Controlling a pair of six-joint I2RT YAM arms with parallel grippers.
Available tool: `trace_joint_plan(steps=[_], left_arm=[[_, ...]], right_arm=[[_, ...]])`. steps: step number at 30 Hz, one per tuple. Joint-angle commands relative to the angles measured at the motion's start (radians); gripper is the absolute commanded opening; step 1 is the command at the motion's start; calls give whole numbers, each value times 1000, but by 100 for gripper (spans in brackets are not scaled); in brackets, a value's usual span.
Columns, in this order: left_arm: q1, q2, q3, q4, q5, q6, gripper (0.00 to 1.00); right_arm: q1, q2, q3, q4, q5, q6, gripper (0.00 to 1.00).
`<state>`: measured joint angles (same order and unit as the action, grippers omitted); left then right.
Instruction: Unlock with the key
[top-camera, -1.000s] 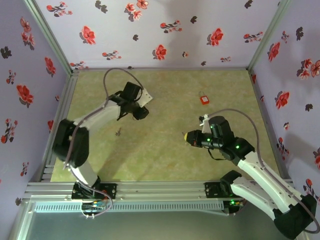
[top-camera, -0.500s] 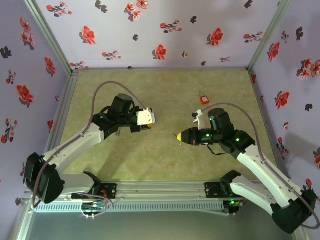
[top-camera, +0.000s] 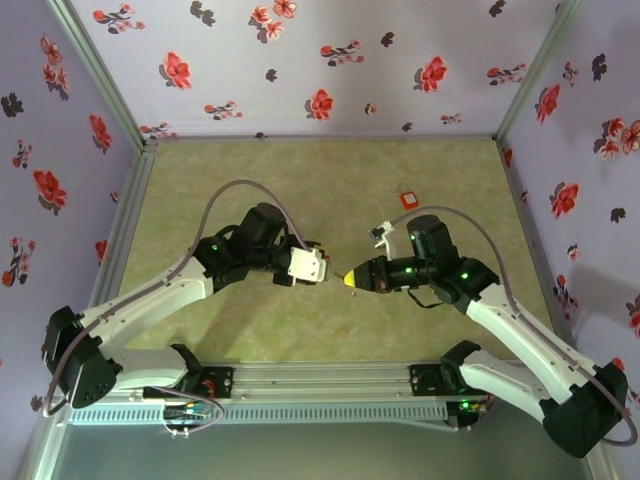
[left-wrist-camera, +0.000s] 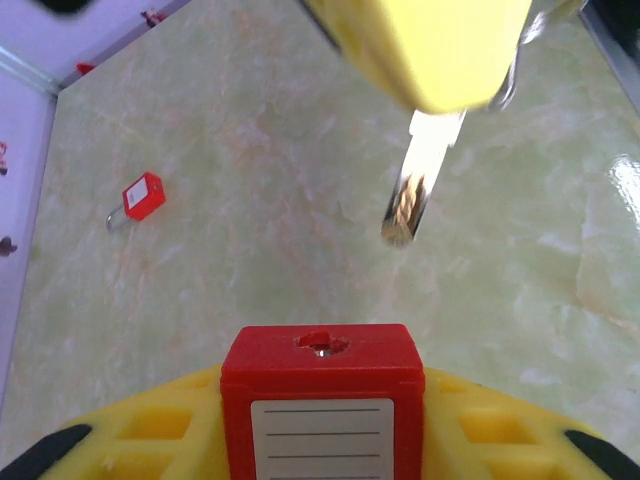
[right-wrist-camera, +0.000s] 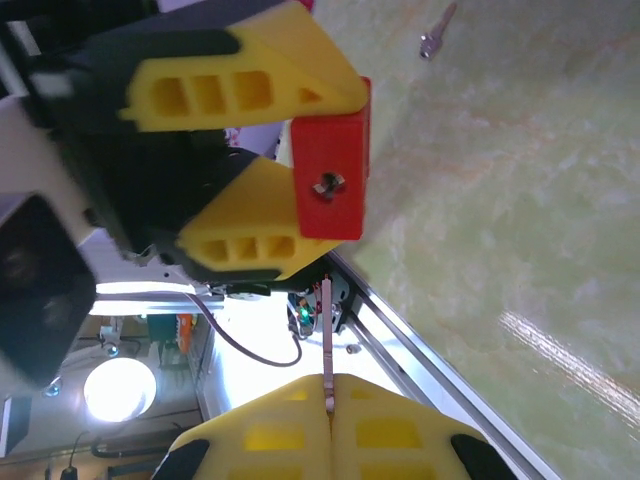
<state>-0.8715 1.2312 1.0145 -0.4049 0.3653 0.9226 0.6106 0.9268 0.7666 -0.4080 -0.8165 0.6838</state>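
Over the middle of the green marbled desk (top-camera: 250, 330) the two arms meet tip to tip. The left gripper (top-camera: 321, 272) is clamped on a red padlock (right-wrist-camera: 331, 150), its yellow fingers (right-wrist-camera: 230, 90) pressing the body from both sides, and the face with the keyhole (right-wrist-camera: 328, 183) is turned toward the other arm. In the left wrist view this padlock sits at the bottom of the frame, a white label on its near side and the keyhole on its top face. The right gripper (right-wrist-camera: 329, 420) has its yellow fingers pressed together on a key (right-wrist-camera: 327, 335), with the narrow metal blade sticking straight out from between them. The blade points at the padlock, but its tip stops just short of the body, slightly to one side of the keyhole, and it is not inserted. A second red padlock (top-camera: 408, 199) lies flat on the desk toward the far right, well apart from both grippers. In the right wrist view a small metal piece (right-wrist-camera: 437, 31), possibly another key, lies on the desk beyond the held padlock.
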Motion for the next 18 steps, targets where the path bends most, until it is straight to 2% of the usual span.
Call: trace_joint_plan(steps=[1,8,18], left_arm=[[-26,3,42,-3,-9,34,11],[-60,18,45,-6,-30,49,11],[-63,34,29,1,-56,52,9]], right_arm=[[10,8,-13,37,-24,5,0],[12,18,-26,65,-20,13,0],[11,10,-25,63,-13,13,0]])
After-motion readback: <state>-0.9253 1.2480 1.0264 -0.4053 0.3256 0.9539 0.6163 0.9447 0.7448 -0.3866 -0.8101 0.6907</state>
